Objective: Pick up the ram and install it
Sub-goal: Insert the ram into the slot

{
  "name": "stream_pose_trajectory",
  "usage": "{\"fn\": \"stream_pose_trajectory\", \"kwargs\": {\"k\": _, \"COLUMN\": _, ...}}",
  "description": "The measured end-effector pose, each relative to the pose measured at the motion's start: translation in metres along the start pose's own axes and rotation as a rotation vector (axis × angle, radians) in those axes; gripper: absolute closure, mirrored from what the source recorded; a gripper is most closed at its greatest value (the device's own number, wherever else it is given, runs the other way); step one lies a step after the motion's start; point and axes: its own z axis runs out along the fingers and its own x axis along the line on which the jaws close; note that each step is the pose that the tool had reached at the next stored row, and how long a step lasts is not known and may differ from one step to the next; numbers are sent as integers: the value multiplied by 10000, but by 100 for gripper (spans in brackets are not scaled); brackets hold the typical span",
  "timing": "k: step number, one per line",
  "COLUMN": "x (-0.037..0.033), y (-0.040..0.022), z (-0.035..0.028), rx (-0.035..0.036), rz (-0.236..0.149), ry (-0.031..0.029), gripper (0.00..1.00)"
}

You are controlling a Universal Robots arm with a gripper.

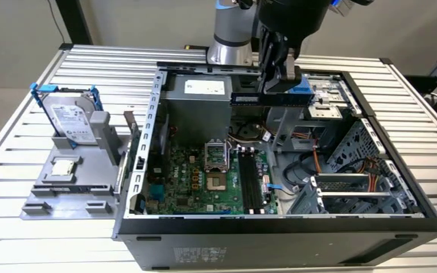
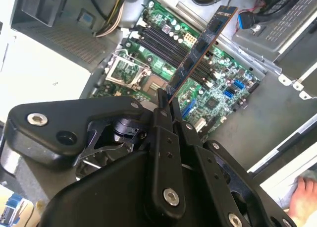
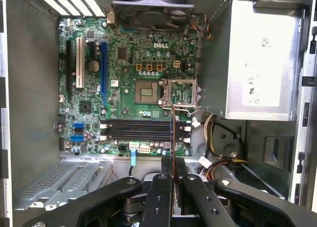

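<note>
Observe that the gripper [image 1: 282,79] is pinching the ram [image 1: 260,98]. Its fingers are pressed against the two flat faces of the stick, which leaves the long contact edge free for seating.

In the exterior view, the ram hangs level in the air over the far part of the open case [image 1: 279,230], just right of the power supply [image 1: 196,96]. It is well above the motherboard [image 1: 196,187] and touches nothing but the gripper.

In the first wrist view, the ram [image 3: 173,135] appears edge-on as a thin line reaching out from the gripper [image 3: 173,162]. It crosses the black memory slots [image 3: 143,130] rather than running along them. Judge from this that the stick is not yet lined up with a slot. The slots look empty, so installation is not done.

The hard drive [image 1: 70,116] in its blue bracket stands on a grey stand [image 1: 59,187] on the surface [image 1: 6,168], at the exterior view's left, outside the case and apart from this work
</note>
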Motion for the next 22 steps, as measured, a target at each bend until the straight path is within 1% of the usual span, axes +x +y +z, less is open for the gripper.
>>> {"fn": "stream_pose_trajectory", "kwargs": {"k": 4, "x": -1, "y": -1, "z": 0, "rx": 2, "rz": 51, "ry": -1, "gripper": 100}}
{"fn": "stream_pose_trajectory", "kwargs": {"k": 7, "x": -1, "y": -1, "z": 0, "rx": 4, "rz": 166, "ry": -2, "gripper": 100}}
{"fn": "stream_pose_trajectory", "kwargs": {"k": 22, "x": -1, "y": -1, "z": 0, "rx": 6, "rz": 226, "ry": -1, "gripper": 100}}
